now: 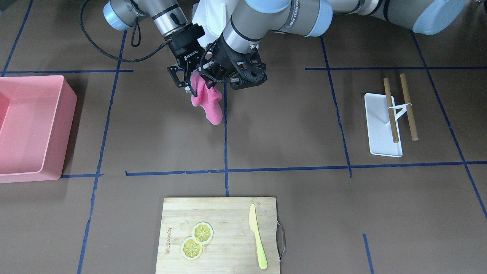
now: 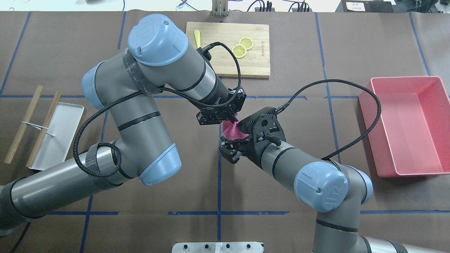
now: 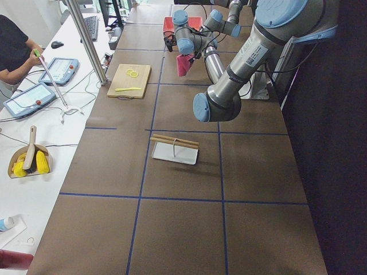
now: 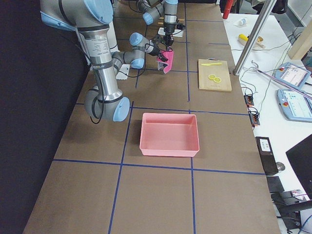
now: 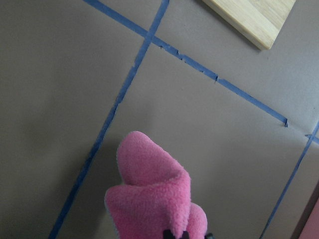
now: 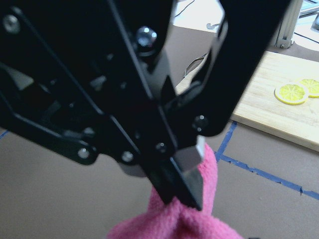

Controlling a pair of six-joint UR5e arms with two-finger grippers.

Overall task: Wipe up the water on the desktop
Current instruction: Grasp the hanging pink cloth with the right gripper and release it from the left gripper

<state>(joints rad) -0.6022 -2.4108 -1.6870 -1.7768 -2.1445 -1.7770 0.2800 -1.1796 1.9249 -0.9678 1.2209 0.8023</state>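
Desktop (image 1: pixel 289 129) below pink cloth (image 1: pixel 208 102), jaws pinching.

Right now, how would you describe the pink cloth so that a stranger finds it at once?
Start at the dark-brown desktop with blue tape lines and find where both arms meet near its middle. The fluffy pink cloth hangs there between the left hand and right hand. Unlike the rigid pink plastic bin, it is soft and crumpled.

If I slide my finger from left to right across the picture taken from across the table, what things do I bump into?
Pink bin → pink cloth, held up by the left gripper → white tray with two wooden sticks resting over it.
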